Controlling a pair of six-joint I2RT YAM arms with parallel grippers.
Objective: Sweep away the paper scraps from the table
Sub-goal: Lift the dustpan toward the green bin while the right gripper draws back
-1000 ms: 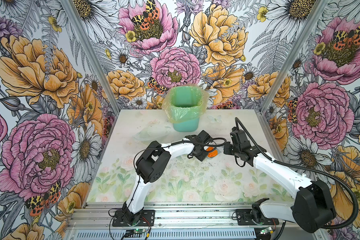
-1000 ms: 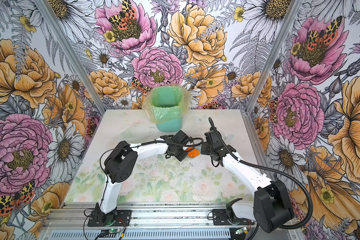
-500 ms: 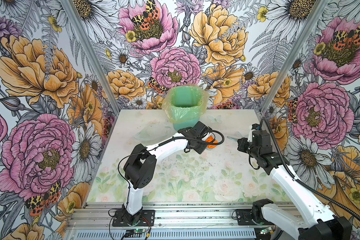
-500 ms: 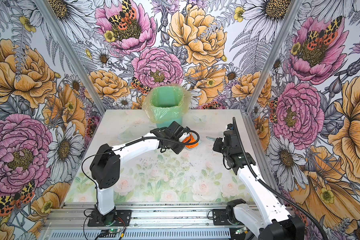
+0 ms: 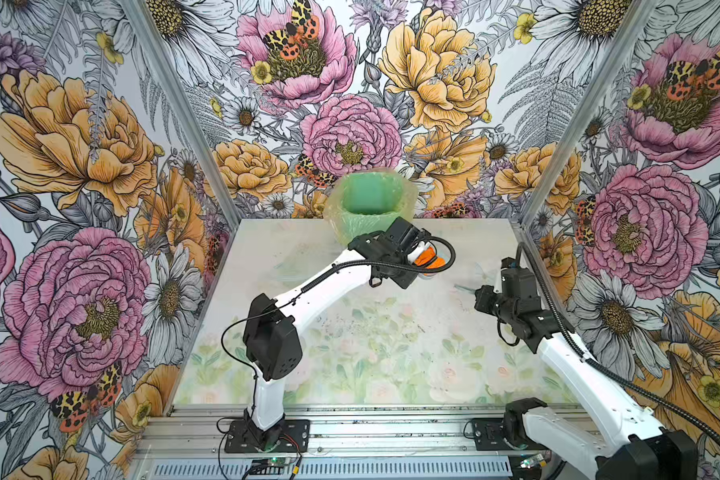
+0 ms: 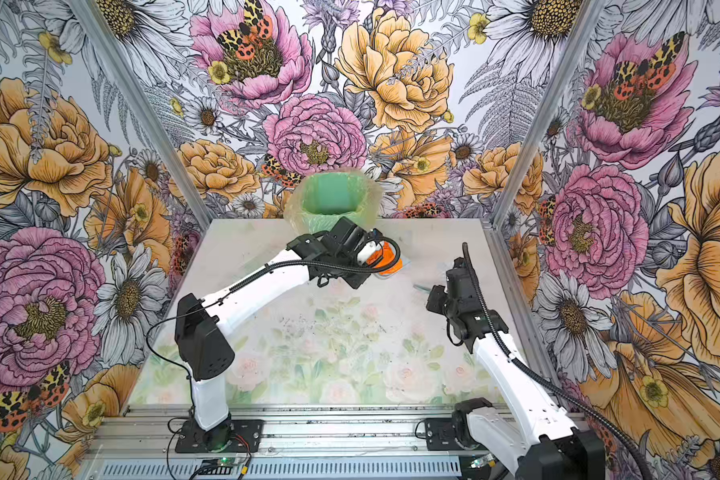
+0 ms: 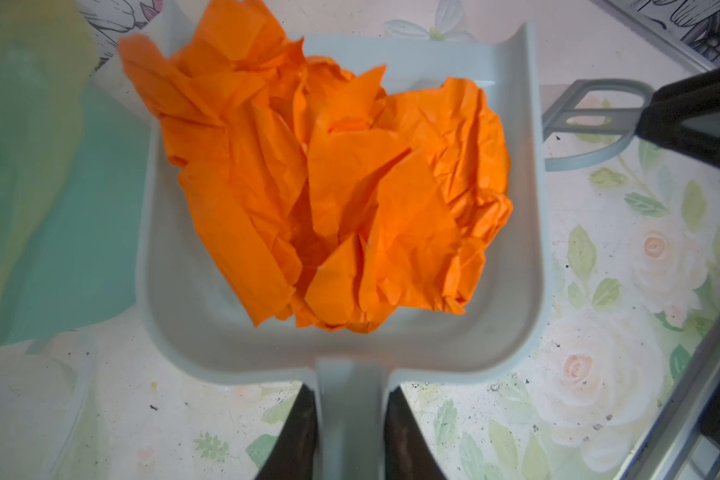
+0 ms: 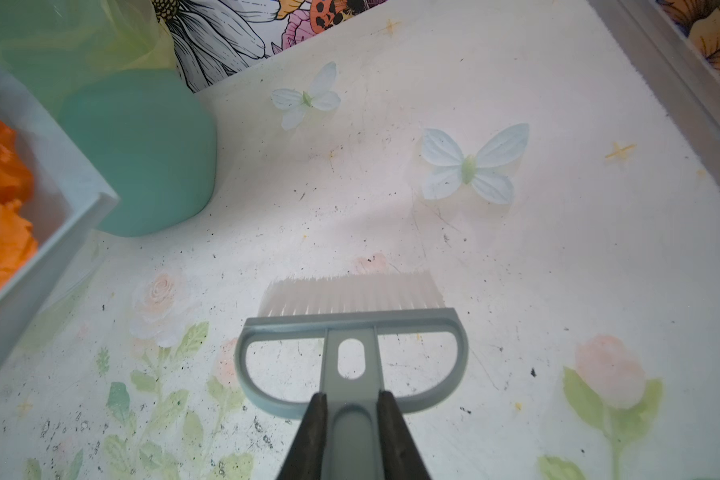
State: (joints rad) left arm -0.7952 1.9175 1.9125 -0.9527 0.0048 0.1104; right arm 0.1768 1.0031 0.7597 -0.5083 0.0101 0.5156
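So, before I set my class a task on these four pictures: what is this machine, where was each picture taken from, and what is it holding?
It is two white robot arms bolted at the edge of a pale rose-printed table. Two pictures look down from two overhead cameras; the other two come from cameras on each arm's wrist. The left fingers are shut on the handle of a grey-blue plastic dustpan carrying crumpled orange paper scraps, near a green plastic bin lined with a bag. The right fingers are shut on a small grey-blue brush.

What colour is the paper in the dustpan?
The paper is bright orange; the left wrist view shows it best.
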